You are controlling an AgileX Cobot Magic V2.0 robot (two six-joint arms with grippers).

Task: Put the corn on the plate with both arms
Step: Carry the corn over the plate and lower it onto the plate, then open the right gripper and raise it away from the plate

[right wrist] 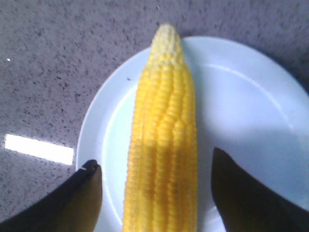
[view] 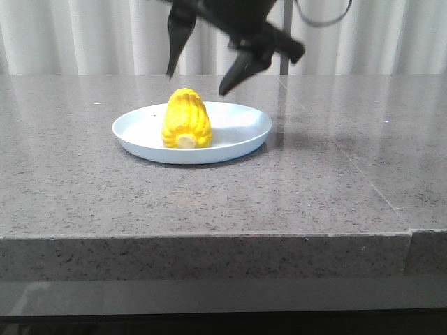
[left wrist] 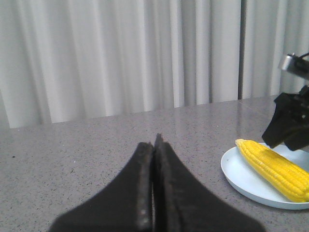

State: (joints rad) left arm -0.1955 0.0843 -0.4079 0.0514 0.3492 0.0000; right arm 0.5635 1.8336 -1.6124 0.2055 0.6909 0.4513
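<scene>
The yellow corn (view: 186, 120) lies on the pale-blue plate (view: 237, 136), its pale stalk end toward the camera. It also shows in the right wrist view (right wrist: 164, 145) and the left wrist view (left wrist: 275, 168). My right gripper (view: 198, 78) hangs open just above and behind the corn, one finger on each side and apart from it; in its own view the gripper (right wrist: 154, 166) straddles the cob over the plate (right wrist: 241, 96). My left gripper (left wrist: 154, 142) is shut and empty, high over the table, off to the side of the plate (left wrist: 241, 176). It is out of the front view.
The grey speckled table (view: 209, 202) has its front edge near the camera. White curtains (view: 84, 35) hang behind. A thin metal post (view: 284, 49) stands behind the plate at the right.
</scene>
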